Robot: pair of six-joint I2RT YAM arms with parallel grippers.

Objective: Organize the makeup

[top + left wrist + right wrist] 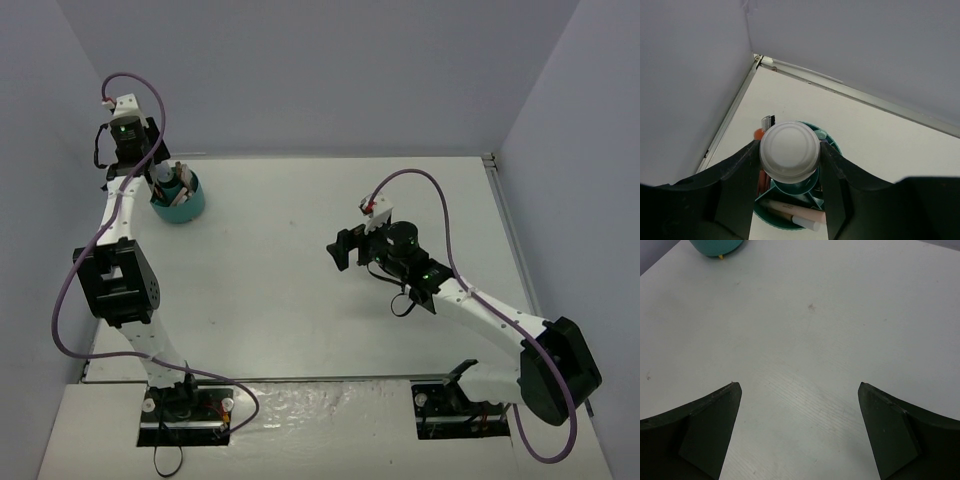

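Note:
My left gripper (pixel 790 148) is shut on the white bottle (pixel 790 151), one finger on each side of its round end. The bottle hangs upright over the middle cup of the round teal tub (pixel 767 220); whether it touches the cup I cannot tell. In the tub's outer compartments lie a pink stick (pixel 792 210), a red-orange stick (pixel 759 133) and a small dark brush (pixel 768 120). From above, the left gripper (pixel 163 183) stands at the tub (pixel 185 208) at the table's far left. My right gripper (pixel 338 250) hovers wide open over mid-table, nothing between its fingers (pixel 715 425).
The tub (pixel 720 246) shows at the top left corner of the right wrist view, well away from the right gripper (pixel 798 385). Grey walls close the table at the back and left, with a metal rail (pixel 860 95) along the back edge just behind the tub.

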